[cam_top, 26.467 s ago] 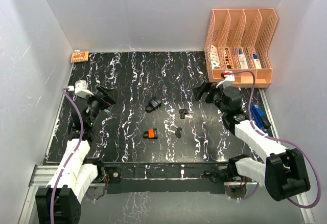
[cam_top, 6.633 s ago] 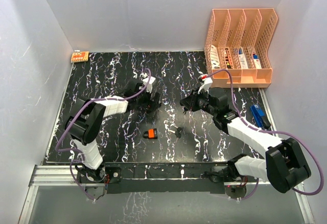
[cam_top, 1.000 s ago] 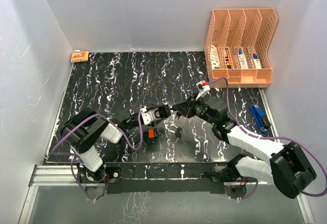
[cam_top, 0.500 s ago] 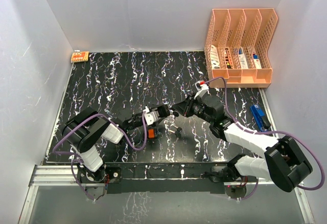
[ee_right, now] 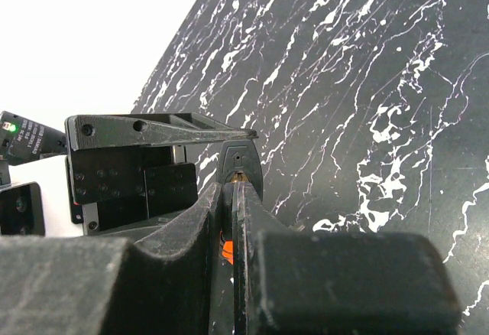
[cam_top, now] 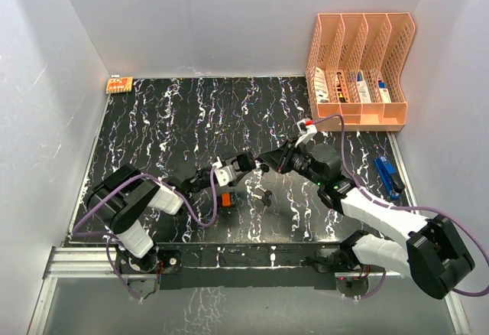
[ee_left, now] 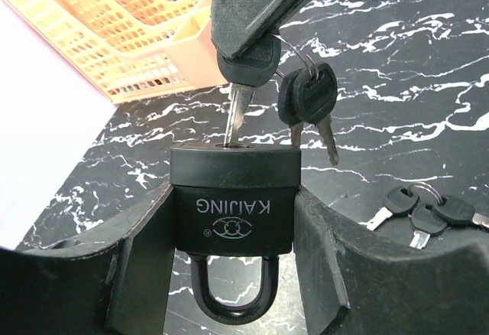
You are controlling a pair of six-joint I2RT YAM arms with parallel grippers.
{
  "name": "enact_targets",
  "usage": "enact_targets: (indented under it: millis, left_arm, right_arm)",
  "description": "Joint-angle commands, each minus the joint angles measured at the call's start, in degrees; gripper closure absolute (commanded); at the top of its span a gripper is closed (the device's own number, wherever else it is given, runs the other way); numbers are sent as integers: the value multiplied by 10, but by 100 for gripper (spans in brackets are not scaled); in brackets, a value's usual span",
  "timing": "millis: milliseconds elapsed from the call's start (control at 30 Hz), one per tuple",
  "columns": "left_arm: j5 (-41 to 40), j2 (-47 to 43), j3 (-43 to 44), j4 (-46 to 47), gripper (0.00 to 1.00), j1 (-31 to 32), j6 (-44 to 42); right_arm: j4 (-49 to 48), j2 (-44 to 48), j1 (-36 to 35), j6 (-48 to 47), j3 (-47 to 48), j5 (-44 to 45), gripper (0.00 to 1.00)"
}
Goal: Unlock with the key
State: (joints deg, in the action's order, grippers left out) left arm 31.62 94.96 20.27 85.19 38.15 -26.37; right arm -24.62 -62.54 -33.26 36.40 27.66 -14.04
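Surface: black table (cam_top: 153, 121) veined with white marbling, flat, matte.
Room: plain white walls (cam_top: 229, 21) on three sides. An orange file rack (cam_top: 359, 60) stands in the far corner, well beyond the right jaws.
Loose items: an orange padlock (cam_top: 225, 200) lies on the table just below the left jaws. A spare key bunch (ee_left: 419, 211) lies under the right jaws. A blue object (cam_top: 386, 176) sits by the table edge, well apart from both.
Left gripper (cam_top: 244, 162): clamped on the black padlock (ee_left: 233, 197), one finger on each flat side of the body. Lettering reads upside down in the wrist view.
Padlock attitude: shackle points back toward the wrist; both shackle legs sit in the body. Keyway face points away, toward the right jaws.
Right gripper (cam_top: 269, 159): pinched tight on the black head of the key (ee_left: 243, 82).
Key vs lock: blade runs straight from the right jaws down to the keyway face, tip at the slot. Depth of entry: cannot tell.
Ring: two hanging keys (ee_left: 307, 102) dangle beside the blade, just off the lock body.
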Motion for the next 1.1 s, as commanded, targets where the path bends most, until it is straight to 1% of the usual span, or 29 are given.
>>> enact_targets:
  millis: [0, 133, 267, 467, 667, 833, 933, 1067]
  left_arm:
    - [-3, -55, 43, 172, 100, 11, 0]
    - [-9, -54, 48, 172, 100, 11, 5]
    - [-34, -51, 52, 172, 100, 12, 9]
    - [-41, -38, 55, 172, 100, 13, -3]
    - [34, -24, 61, 172, 100, 13, -21]
    - [84, -24, 74, 172, 100, 13, -7]
    - [101, -24, 83, 171, 100, 13, 7]
    - [101, -28, 89, 171, 100, 13, 15]
  right_arm:
    - [8, 19, -12, 26, 11, -16, 100]
    - [8, 23, -12, 32, 13, -16, 100]
    - [15, 29, -12, 40, 15, -19, 100]
    - [22, 35, -12, 38, 19, -15, 100]
    - [40, 26, -12, 17, 37, -10, 100]
    - [42, 19, -11, -11, 51, -22, 100]
    - [33, 25, -12, -39, 51, -29, 100]
    - [26, 39, -12, -72, 47, -46, 100]
